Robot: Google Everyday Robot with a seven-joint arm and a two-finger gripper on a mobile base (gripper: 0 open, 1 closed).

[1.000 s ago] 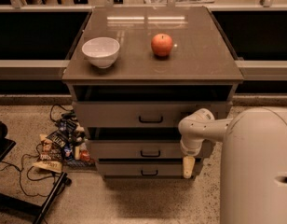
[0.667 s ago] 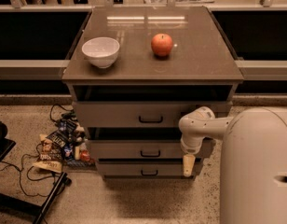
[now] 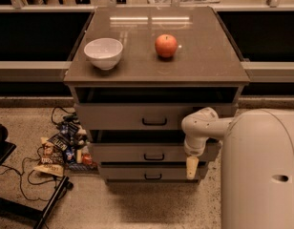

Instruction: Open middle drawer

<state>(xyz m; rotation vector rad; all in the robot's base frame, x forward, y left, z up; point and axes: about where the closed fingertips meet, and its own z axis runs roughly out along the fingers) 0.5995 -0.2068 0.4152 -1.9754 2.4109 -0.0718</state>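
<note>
The grey-beige cabinet [image 3: 156,70] has three drawers. The middle drawer [image 3: 137,152] is the second front, with a small black central handle [image 3: 154,157]. A dark gap shows above its front. The top drawer [image 3: 118,117] also stands a little out. My gripper [image 3: 192,168] hangs at the end of the white arm [image 3: 200,128], pointing down in front of the middle drawer's right end, well right of the handle. Its cream tip reaches down over the lowest drawer [image 3: 137,172].
A white bowl [image 3: 103,53] and a red apple [image 3: 166,45] sit on the cabinet top. Snack packets [image 3: 61,147] and black cables [image 3: 32,175] litter the floor left of the cabinet. My white body [image 3: 261,171] fills the lower right. A counter rail runs behind.
</note>
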